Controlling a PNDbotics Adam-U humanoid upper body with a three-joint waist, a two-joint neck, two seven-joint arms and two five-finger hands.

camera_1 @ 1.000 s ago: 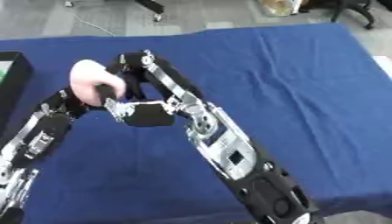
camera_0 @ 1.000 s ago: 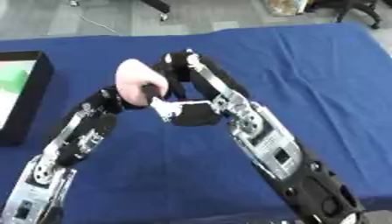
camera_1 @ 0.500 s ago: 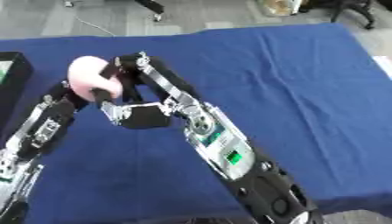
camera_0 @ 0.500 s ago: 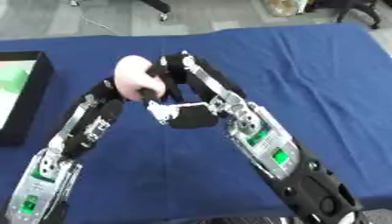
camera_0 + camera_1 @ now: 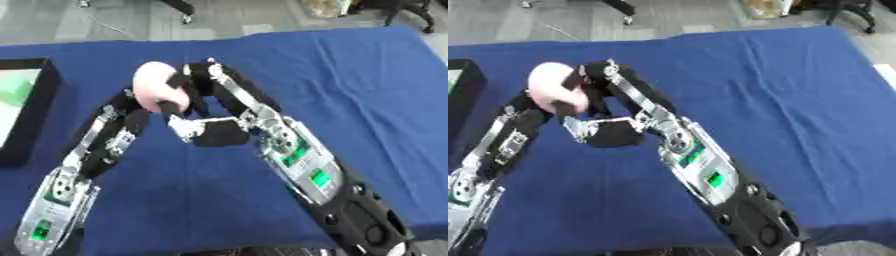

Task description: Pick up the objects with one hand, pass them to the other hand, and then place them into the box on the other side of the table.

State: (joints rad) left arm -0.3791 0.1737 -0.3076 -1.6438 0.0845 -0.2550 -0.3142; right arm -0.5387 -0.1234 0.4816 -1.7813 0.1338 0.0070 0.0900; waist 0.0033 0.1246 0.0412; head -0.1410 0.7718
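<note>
A pale pink rounded object (image 5: 156, 84) is held above the blue table (image 5: 350, 80), left of centre. My left hand (image 5: 150, 107) comes up from the lower left, its open fingers reaching to the object's left side. My right hand (image 5: 220, 131) reaches in from the lower right; its long fingers (image 5: 229, 90) arch over to the left and their tips touch the object's right side, with the thumb's tip against its lower front. A black box (image 5: 33, 117) with green and white contents sits at the table's left edge.
The blue cloth covers the whole table, and the right half (image 5: 798, 90) holds no objects. Beyond the far edge lie grey floor and chair legs (image 5: 179, 9).
Both hands and the pink object have kept about the same height and stayed together. The right fingertips remain against the object.
</note>
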